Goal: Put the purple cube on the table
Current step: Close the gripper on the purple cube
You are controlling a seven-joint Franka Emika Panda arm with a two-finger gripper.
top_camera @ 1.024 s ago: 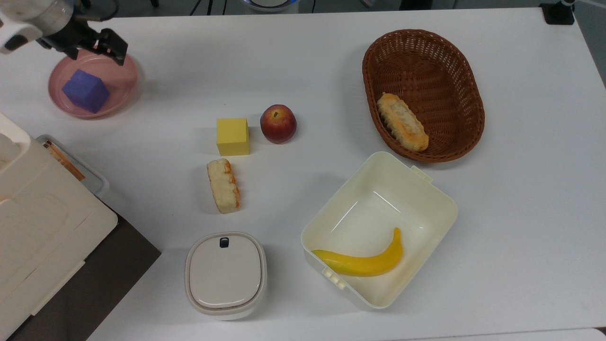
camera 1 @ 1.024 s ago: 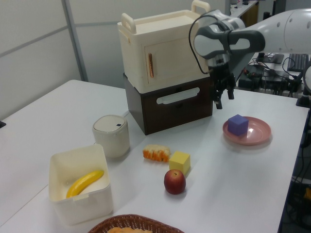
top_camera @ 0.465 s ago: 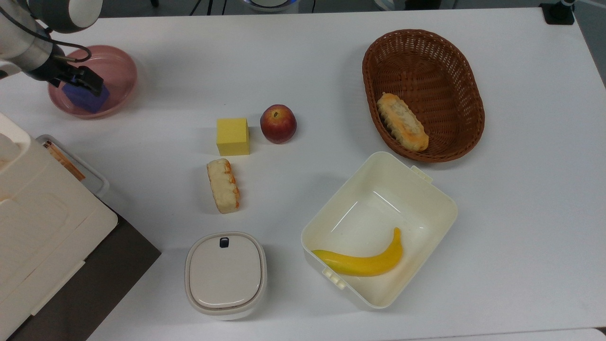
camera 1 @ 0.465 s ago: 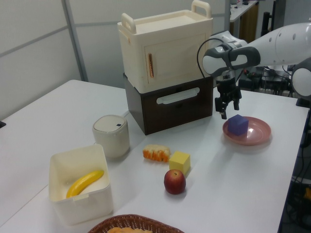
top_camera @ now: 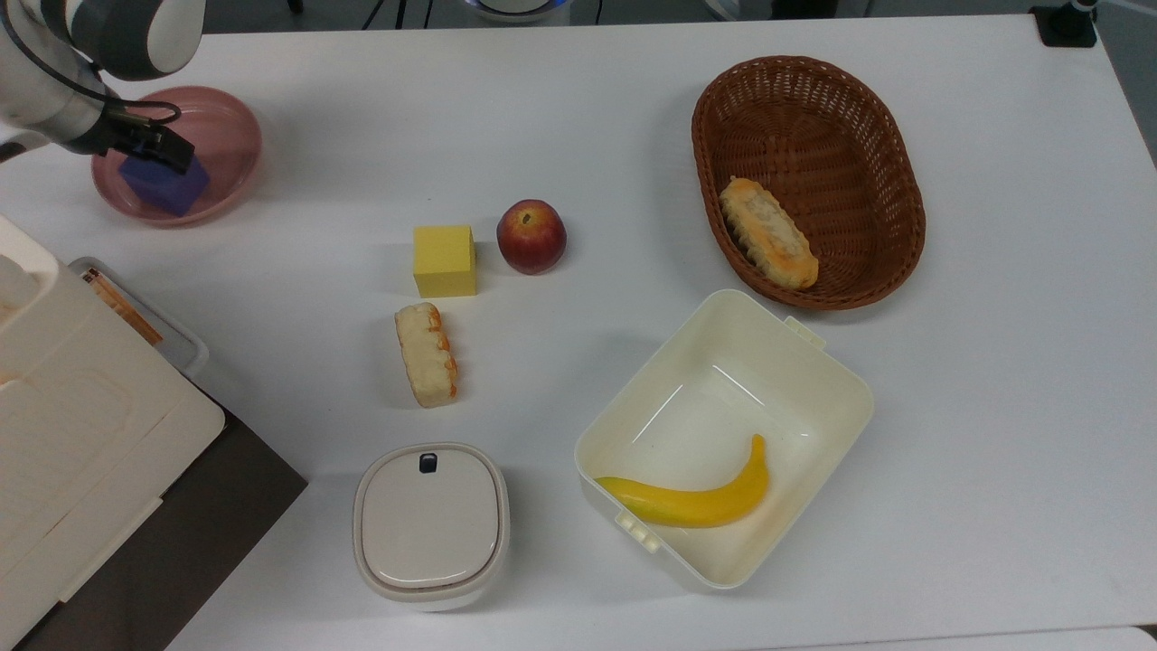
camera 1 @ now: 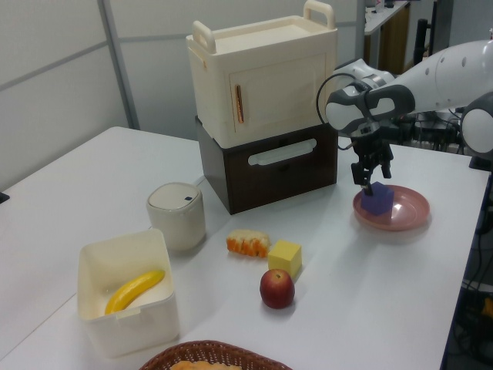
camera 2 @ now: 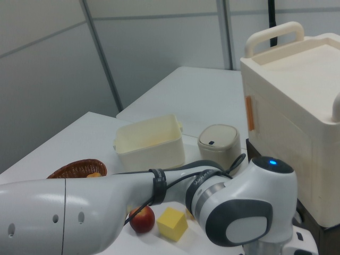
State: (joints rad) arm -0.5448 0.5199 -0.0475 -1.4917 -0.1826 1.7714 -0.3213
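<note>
The purple cube (top_camera: 174,188) (camera 1: 378,203) lies in the pink round dish (top_camera: 233,136) (camera 1: 410,211) at the top view's far left, on the white table (top_camera: 578,136) (camera 1: 370,293). My gripper (top_camera: 154,152) (camera 1: 370,181) points down onto the cube's top, open, with its fingers still above the cube. The cube still rests in the dish. In the right view my arm fills the foreground and hides both the cube and the gripper.
A yellow cube (top_camera: 445,260), an apple (top_camera: 531,236) and a bread piece (top_camera: 426,353) lie mid-table. A wicker basket (top_camera: 813,117), a cream box (top_camera: 841,380) holding a banana, a lidded container (top_camera: 430,523) and a cream cabinet (top_camera: 72,434) stand around them.
My gripper came from above and behind the dish, swung over the purple cube and dropped until its fingers were just above the cube's top. The cube has not moved.
</note>
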